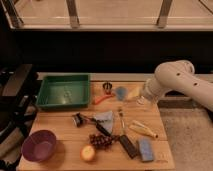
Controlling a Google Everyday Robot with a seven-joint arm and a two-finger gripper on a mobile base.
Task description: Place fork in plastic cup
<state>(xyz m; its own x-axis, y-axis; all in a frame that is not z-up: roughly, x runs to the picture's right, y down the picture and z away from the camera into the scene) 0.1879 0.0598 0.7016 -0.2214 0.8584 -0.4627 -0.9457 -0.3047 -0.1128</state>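
Note:
The fork (120,120) is a thin silver-grey utensil. It lies on the wooden table (60,120) at centre right, pointing roughly toward the back. My white arm reaches in from the right. Its gripper (142,97) hangs over the table's back right, behind the fork and apart from it. A pale whitish shape (140,100) sits right at the gripper's end. I cannot tell whether it is the plastic cup or part of the gripper. No other whitish cup shows.
A green tray (64,91) stands at back left and a purple bowl (39,145) at front left. A small dark metallic cup (107,87), a black-handled tool (87,121), a pale yellow item (142,129), a dark bar (127,146), a blue sponge (146,149) and grapes (102,140) lie around the fork.

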